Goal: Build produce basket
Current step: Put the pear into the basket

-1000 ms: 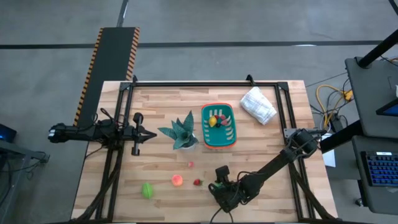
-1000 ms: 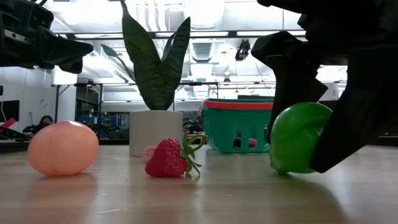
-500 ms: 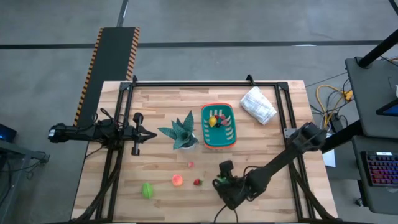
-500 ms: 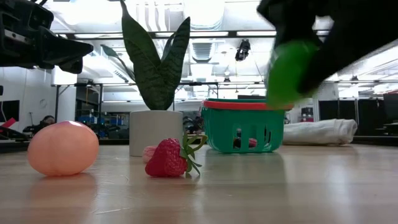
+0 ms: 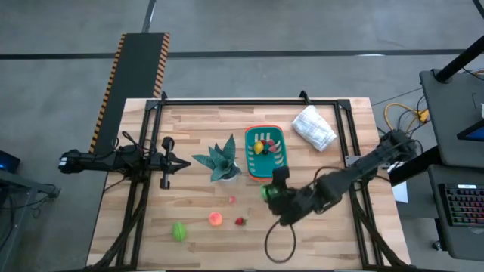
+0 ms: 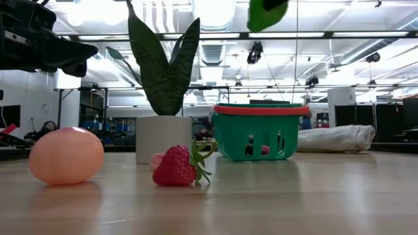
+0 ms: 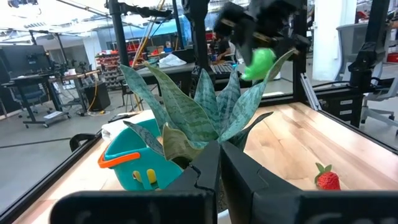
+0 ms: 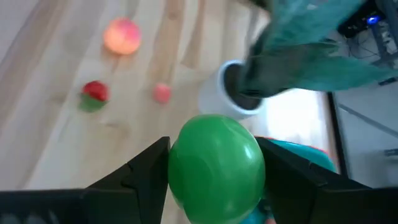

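Basket just beside the right hand, fingers clamped on a green toy fruit, off the table.

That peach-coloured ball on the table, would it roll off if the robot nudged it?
Probably yes: the peach-coloured ball looks round and smooth and touches the wooden table at only a small patch, so a nudge would likely send it rolling. It seems like a light toy. The strawberry beside it, with its leafy cap, would likely stay put better.
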